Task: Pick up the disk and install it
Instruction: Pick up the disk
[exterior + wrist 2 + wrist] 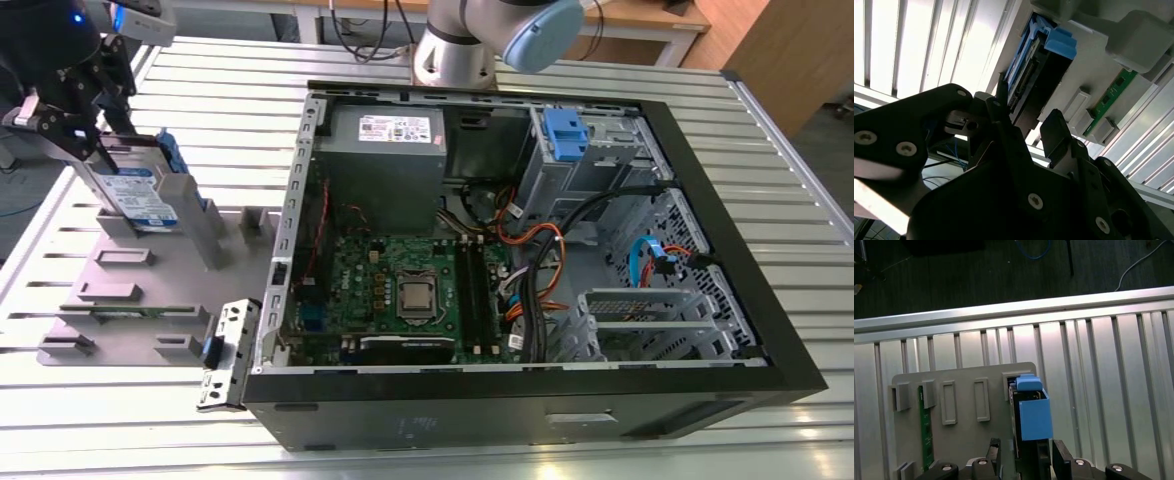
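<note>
The disk (138, 192), a silver drive with a blue-and-white label in a blue carrier, stands on edge in a slot of the grey holder plate (134, 275) at the exterior view's left. My gripper (104, 135) hangs right over its top end. In both wrist views the black fingers (1060, 458) sit one on each side of the disk (1030, 420), with small gaps showing, so the jaws are open around it. In the second wrist view the disk (1029, 80) runs away from the gripper (1029, 125) between the fingers (1056, 132).
An open computer case (747, 330) lies to the exterior view's right, with a grey power supply (387, 135), a motherboard (400, 290), loose cables and a blue bracket (566, 135) in its drive bay. A green memory board (127, 312) sits in the holder plate. The table is slatted aluminium.
</note>
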Robot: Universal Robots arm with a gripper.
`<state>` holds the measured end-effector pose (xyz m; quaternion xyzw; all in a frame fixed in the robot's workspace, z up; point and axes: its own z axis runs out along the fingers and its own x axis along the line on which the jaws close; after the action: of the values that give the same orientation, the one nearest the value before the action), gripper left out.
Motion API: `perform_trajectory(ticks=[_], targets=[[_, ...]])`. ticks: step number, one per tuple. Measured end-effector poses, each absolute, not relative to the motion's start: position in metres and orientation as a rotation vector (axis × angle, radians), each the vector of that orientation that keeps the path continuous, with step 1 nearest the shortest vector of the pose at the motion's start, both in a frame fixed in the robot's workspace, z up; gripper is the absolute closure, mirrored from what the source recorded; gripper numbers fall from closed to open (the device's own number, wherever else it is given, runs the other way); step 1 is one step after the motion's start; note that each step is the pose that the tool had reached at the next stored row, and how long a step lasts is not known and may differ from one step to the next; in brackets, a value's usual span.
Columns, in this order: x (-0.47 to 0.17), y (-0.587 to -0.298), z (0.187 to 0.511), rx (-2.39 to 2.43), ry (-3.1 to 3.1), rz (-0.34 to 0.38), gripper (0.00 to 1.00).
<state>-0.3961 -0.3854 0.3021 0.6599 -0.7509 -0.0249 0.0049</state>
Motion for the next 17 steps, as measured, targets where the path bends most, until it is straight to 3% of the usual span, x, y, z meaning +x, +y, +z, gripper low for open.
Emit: perform_trajectory(ticks=[17], targets=[[-0.3960, -0.3854, 0.3074, 2.074, -2.347, -0.079, 0.47]])
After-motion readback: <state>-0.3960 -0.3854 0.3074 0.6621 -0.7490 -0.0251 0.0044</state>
